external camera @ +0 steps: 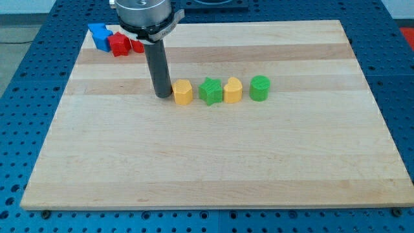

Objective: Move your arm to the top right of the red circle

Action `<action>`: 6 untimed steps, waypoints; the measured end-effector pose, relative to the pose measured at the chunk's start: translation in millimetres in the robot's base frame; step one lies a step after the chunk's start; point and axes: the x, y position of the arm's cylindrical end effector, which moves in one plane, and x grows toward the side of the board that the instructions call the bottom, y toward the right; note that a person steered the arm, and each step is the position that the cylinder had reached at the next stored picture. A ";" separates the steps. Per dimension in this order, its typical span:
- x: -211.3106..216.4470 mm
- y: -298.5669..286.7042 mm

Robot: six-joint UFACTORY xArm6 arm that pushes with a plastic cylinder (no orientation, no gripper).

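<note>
My tip (163,96) — a plain rod end, no hand fitted, so nothing to spread or pinch — rests on the desk (207,162) just left of the yellow block (183,92), touching or nearly so. Rightward runs a tight row: green star block (210,91), second yellow block (233,90), green round block (260,88). The red blocks (120,44) sit at the view's top left beside the blue block (99,35), close to the desk's top edge; one red piece (137,46) is partly hidden by the arm, circle shape not confirmable. Bare wood fills the whole lower half and the right side — ample sliding room
</note>
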 end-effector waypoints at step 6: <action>-205.6 7.6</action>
